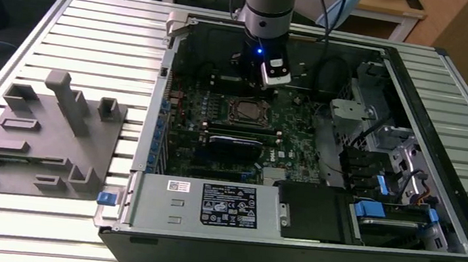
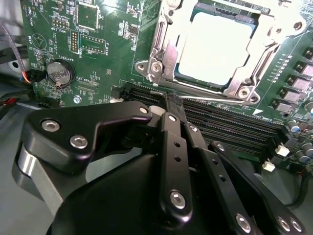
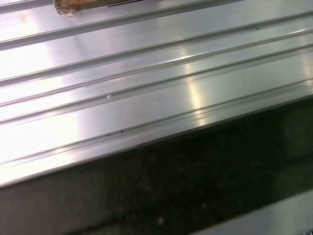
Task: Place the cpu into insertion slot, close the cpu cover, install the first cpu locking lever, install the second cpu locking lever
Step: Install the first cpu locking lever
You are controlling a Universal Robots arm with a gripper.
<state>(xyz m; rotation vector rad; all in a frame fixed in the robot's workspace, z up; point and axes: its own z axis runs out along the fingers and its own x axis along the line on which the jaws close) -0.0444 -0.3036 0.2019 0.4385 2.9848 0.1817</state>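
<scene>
Second wrist view: cpu (image 2: 215, 41) seated in its socket, framed by the lowered cpu cover (image 2: 261, 58).
The claw (image 2: 165, 101) is seen pinched shut on nothing, just short of the socket. The chip is judged light, stiff and fragile. It should be gripped only by its edges, and the thin frame pressed at its rim.

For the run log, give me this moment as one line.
gripper shut, empty, over motherboard | cpu seated | cpu cover down around it
</scene>
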